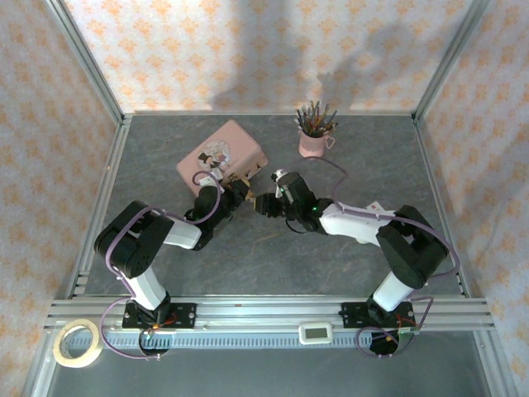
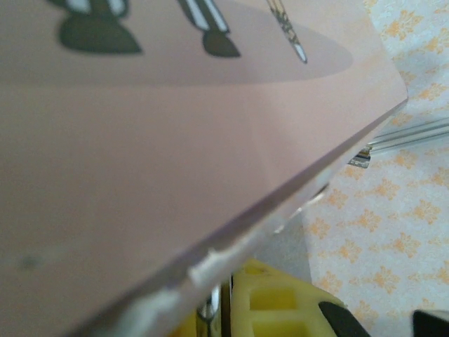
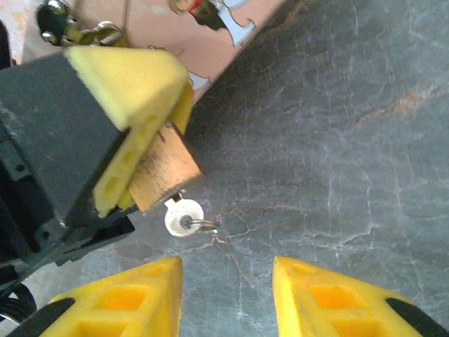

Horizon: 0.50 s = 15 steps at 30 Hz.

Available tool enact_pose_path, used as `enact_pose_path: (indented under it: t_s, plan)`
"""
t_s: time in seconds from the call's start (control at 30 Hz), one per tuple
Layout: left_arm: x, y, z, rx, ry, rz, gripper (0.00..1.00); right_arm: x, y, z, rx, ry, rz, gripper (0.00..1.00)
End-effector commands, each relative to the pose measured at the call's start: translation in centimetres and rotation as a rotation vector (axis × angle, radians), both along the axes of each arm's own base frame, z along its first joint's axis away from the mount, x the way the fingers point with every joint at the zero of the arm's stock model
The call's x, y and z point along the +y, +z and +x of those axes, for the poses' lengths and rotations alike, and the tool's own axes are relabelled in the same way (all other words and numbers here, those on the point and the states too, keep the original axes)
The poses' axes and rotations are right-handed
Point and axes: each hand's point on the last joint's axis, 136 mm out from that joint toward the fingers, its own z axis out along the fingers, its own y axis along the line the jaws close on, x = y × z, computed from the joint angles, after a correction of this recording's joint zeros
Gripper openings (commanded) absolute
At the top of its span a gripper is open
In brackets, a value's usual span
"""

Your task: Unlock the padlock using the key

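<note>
The padlock [image 3: 165, 172] is clamped in the left end effector [image 1: 236, 193] beside the pink tin [image 3: 210, 35], with the key [image 3: 184, 216] apparently inserted, so gripping and turning it is judged due for the open, empty right end effector [image 3: 228, 277].

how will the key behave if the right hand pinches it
The key looks thin and tiny beside the wide yellow fingers of the right hand, so it may slip or twist when pinched. It seems seated in the padlock, so it should turn rather than slide away. Being small metal, probably stiff and light.
</note>
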Motion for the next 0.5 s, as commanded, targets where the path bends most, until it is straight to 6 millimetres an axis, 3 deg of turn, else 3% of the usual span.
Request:
enact_pose_path:
  t_s: [0.0, 0.23, 0.47]
  plan:
    - [-0.2, 4.0, 0.1, -0.103, 0.000, -0.078, 0.00, 0.8, 1.5, -0.6, 0.075, -0.070, 0.201, 0.40]
    - [-0.8, 4.2, -0.5, -0.110, -0.013, -0.113, 0.00, 0.5, 4.0, -0.2, 0.111, -0.201, 0.524, 0.51]
    - [-1.4, 4.4, -1.2, -0.114, -0.029, -0.149, 0.00, 1.6, 4.1, -0.2, 0.170, -0.188, 0.667, 0.49]
